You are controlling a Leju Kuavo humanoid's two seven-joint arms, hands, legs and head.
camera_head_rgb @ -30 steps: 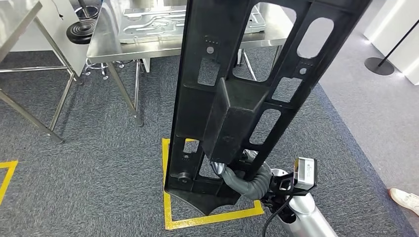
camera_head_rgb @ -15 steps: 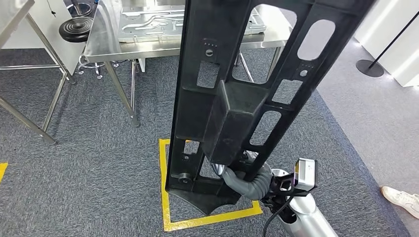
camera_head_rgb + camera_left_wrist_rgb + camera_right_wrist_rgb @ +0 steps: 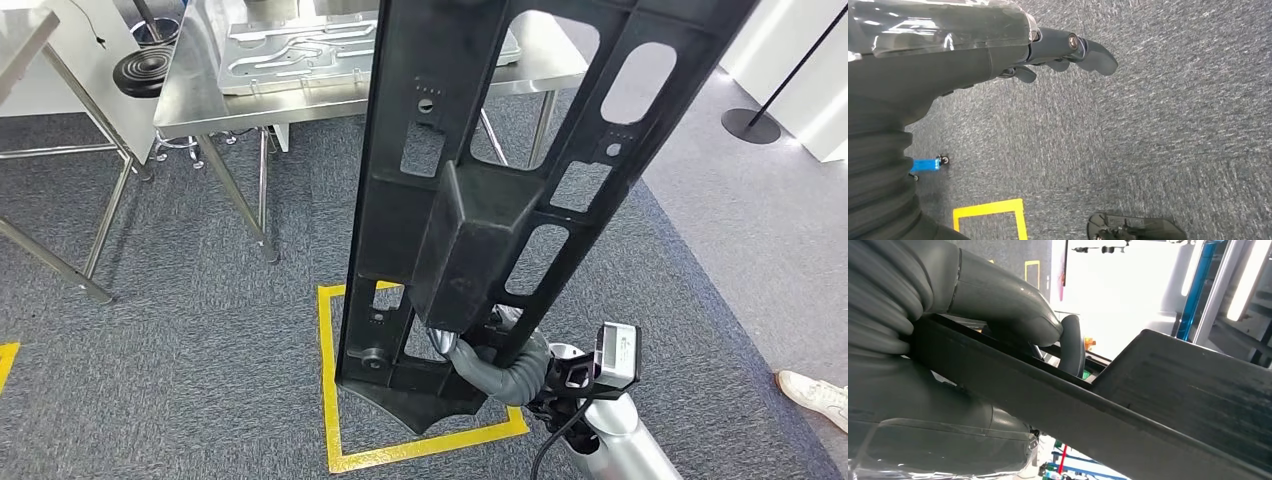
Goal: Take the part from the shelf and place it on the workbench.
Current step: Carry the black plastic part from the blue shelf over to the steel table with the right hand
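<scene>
A long black plastic part [image 3: 480, 180] with cut-out windows and a boxy middle block stands upright in front of me in the head view. My right hand [image 3: 492, 362] grips its lower end from below. In the right wrist view the thumb [image 3: 1070, 345] wraps over the edge of the part [image 3: 1158, 405]. The steel workbench [image 3: 190, 95] stands ahead at the upper left, with a silver stamped metal panel [image 3: 290, 45] lying on it. My left hand [image 3: 1063, 47] hangs over grey carpet, fingers apart, holding nothing.
A yellow tape square [image 3: 328, 400] marks the carpet under the part. A second metal table frame [image 3: 60, 180] stands at far left, with a black round stool [image 3: 148, 68] beside it. A stanchion base [image 3: 750, 125] is at the right. A person's white shoe [image 3: 815, 395] shows at the lower right.
The whole view has shifted: the workbench and the yellow square have slid left in the picture, so the camera moved. The part stays the same in my right hand.
</scene>
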